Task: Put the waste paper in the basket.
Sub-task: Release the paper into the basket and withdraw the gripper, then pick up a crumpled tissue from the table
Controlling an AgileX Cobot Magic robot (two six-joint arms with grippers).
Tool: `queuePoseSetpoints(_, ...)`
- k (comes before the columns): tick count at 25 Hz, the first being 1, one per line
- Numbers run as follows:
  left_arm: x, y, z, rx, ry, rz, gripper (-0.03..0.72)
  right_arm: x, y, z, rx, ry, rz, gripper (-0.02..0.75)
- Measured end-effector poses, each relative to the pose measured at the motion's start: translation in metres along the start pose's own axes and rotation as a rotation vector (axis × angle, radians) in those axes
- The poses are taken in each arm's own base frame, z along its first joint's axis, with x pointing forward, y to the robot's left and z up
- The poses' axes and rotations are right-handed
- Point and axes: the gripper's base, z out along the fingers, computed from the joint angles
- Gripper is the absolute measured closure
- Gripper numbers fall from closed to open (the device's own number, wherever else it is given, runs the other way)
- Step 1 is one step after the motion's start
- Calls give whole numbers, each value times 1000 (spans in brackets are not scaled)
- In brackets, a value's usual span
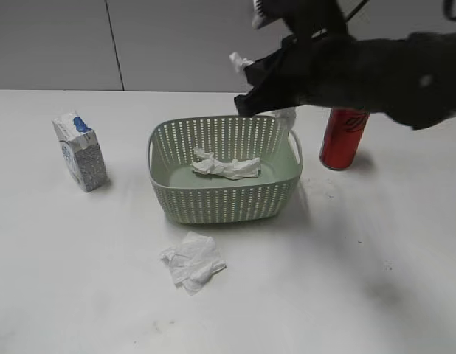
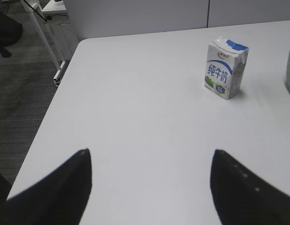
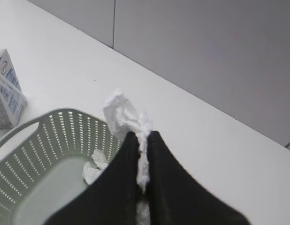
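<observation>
The pale green basket (image 1: 226,203) stands mid-table; its rim also shows in the right wrist view (image 3: 46,117). One waste paper wad (image 1: 226,167) lies inside it, also seen in the right wrist view (image 3: 92,169). A second wad (image 1: 192,261) lies on the table in front of the basket. My right gripper (image 3: 142,136) is shut on a third wad (image 3: 121,112), held above the basket's far right rim; a bit of it shows in the exterior view (image 1: 239,62). My left gripper (image 2: 152,157) is open and empty over bare table, out of the exterior view.
A speckled milk carton with a blue mark (image 1: 79,151) stands left of the basket and shows in the left wrist view (image 2: 225,69). A red drink can (image 1: 343,138) stands right of the basket, under my right arm. The table's left edge (image 2: 56,98) is near.
</observation>
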Motion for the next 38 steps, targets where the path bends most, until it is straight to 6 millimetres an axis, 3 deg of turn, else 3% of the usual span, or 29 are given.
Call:
queuePoseSetpoints(5,0,0,0,1,0,0,110,27,22,39,-45,59,-45,727)
queuePoseSetpoints(7,0,0,0,1,0,0,110,37,29,52,-69,116,-54,691)
queuePoseSetpoints(10,0,0,0,1,0,0,110,51,33,67,-86,211,-25,525)
queuePoseSetpoints(13,0,0,0,1,0,0,110,56,34,73,-92,254,1,263)
queuePoseSetpoints(16,0,0,0,1,0,0,110,48,34,75,-93,239,9,110)
queuePoseSetpoints(19,0,0,0,1,0,0,110,29,34,73,-113,252,27,92)
queuePoseSetpoints(23,0,0,0,0,0,0,110,-13,27,66,-158,327,116,92)
queuePoseSetpoints(28,0,0,0,0,0,0,110,-55,0,53,-148,472,105,93)
queuePoseSetpoints(31,0,0,0,0,0,0,110,-67,-29,41,-84,578,94,99)
queuePoseSetpoints(38,0,0,0,0,0,0,110,-43,-120,12,85,814,221,121)
